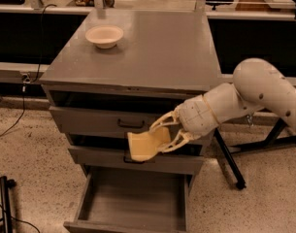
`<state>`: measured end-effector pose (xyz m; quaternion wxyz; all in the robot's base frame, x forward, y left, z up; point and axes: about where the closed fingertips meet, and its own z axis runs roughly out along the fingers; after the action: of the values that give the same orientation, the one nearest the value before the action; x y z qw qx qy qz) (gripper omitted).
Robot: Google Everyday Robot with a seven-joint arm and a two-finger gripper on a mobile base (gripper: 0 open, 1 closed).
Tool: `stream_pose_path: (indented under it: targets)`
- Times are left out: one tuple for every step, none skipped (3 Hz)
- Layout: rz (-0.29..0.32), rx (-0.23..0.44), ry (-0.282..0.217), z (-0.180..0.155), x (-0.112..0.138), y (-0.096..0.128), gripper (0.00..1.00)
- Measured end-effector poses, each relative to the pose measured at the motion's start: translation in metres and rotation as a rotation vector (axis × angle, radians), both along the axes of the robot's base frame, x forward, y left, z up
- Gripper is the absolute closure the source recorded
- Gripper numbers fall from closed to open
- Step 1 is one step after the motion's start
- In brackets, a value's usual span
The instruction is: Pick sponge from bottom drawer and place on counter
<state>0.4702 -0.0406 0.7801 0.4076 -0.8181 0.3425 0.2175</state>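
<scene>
The tool (157,139) was clamped on just the right edge of the sponge (145,145), which hung in front of the middle drawer (91,155), above the open bottom drawer (133,198). An edge grip like that could've slipped, or the sponge could've snagged the surface (162,52) lip going up

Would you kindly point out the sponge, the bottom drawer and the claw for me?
sponge (142,147): camera view, middle of its pale face.
bottom drawer (133,198): camera view, bare floor of the open tray.
claw (157,139): camera view, midway between its fingertips, shut on the sponge above the bottom drawer.
</scene>
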Motion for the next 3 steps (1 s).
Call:
stream_pose_path:
  targets:
    - [-0.068,-0.022,-0.015,0.051,0.030,-0.008,1.00]
    - [-0.198,-0.020,-0.020,0.087,0.071,-0.025,1.00]
    - [-0.363,-0.031,-0.006,0.105,0.110,-0.043,1.00]
